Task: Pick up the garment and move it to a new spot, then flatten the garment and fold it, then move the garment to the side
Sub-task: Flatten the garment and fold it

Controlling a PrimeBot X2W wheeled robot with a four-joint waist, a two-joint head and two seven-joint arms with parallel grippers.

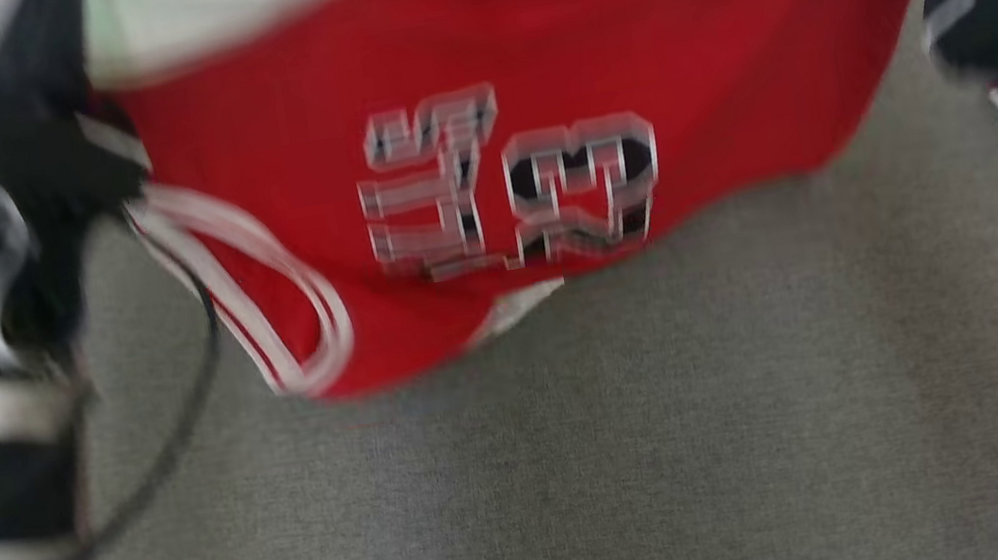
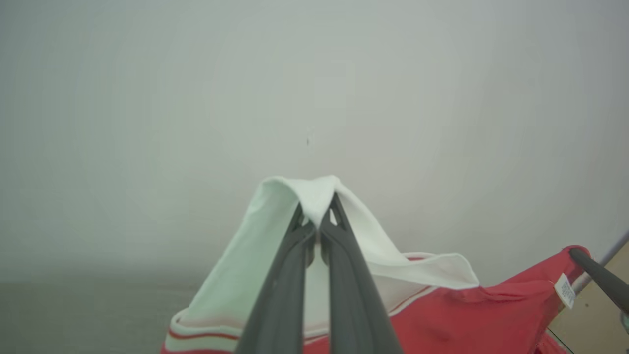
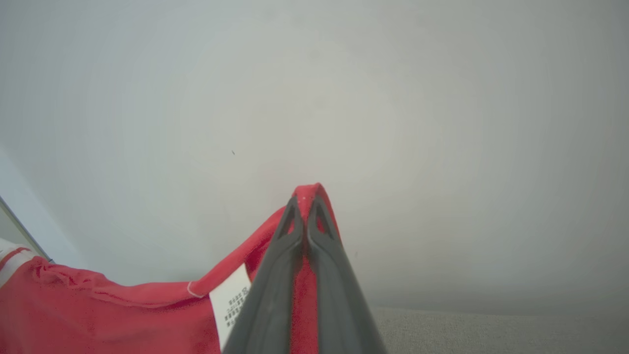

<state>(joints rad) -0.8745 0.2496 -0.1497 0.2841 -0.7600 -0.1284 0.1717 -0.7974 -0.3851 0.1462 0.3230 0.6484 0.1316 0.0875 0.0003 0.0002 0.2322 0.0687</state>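
The garment [image 1: 524, 63] is a red jersey with white trim, a striped number print and a white label. It hangs stretched between my two arms above the grey surface, blurred in the head view. My left gripper [image 2: 318, 212] is shut on a white-lined corner of the garment [image 2: 314, 194]. My right gripper [image 3: 304, 206] is shut on a red corner of the garment [image 3: 307, 189], beside the white label [image 3: 231, 300]. The right gripper's dark finger [image 2: 597, 275] also shows in the left wrist view at the garment's far corner.
A grey fabric-covered surface [image 1: 591, 467] spreads below the hanging garment. A pale wall [image 2: 314, 98] stands behind it. My pale forearms and a black cable [image 1: 172, 446] frame the left and right edges of the head view.
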